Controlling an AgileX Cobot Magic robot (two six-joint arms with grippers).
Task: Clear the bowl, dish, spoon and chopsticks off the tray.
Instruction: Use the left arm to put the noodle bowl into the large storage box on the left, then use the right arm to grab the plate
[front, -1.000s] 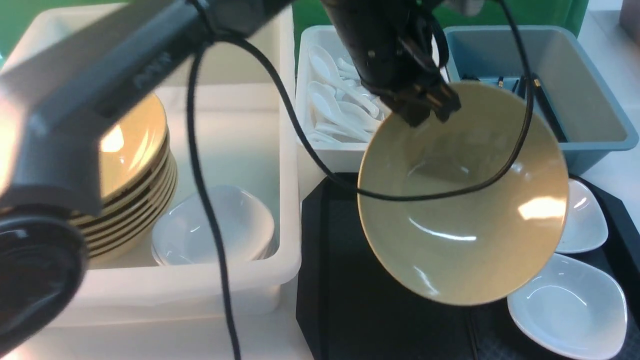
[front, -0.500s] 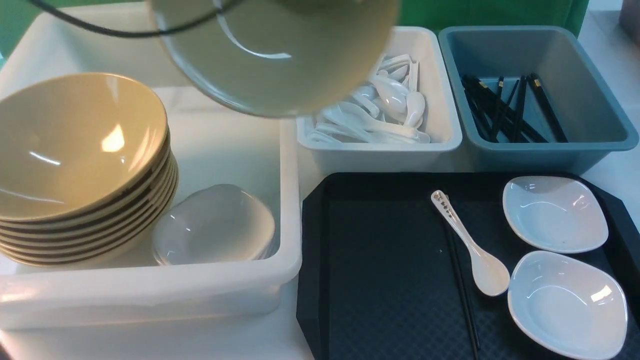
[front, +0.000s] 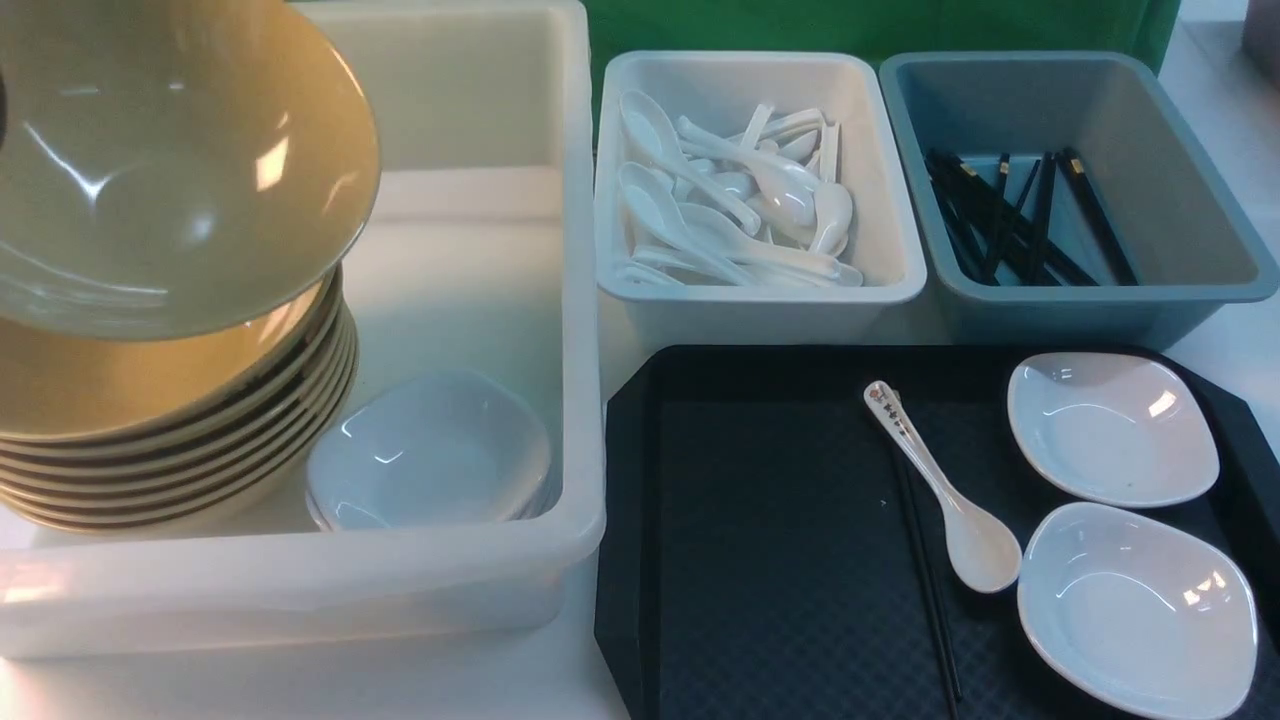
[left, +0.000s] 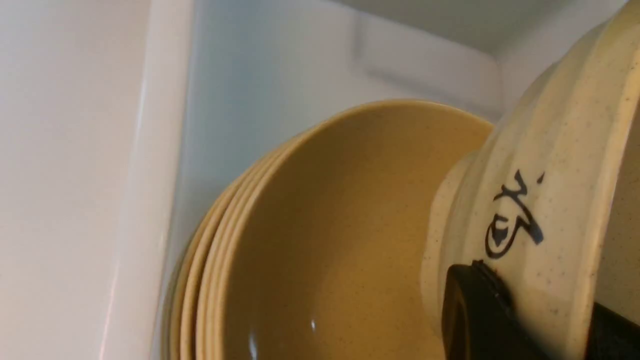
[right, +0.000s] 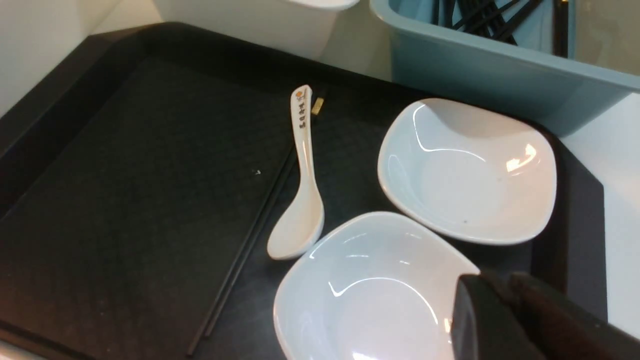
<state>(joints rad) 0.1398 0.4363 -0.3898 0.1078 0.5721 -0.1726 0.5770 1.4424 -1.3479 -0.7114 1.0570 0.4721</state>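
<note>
Bowl (front: 170, 170), tilted, hangs over the matching stack (front: 180, 450) at nine o'clock, left fingers (left: 475, 310) pinching its rim for nesting; right fingers (right: 480, 320), seemingly pressed together, hover over the tray (front: 760, 560).

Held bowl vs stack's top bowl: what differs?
The held bowl is tilted, pinched by the left pincer; the top bowl rests nested in the white bin. The held bowl's cream outside shows a black mark; the top bowl shows mainly its inside. Both insides are mustard.
</note>
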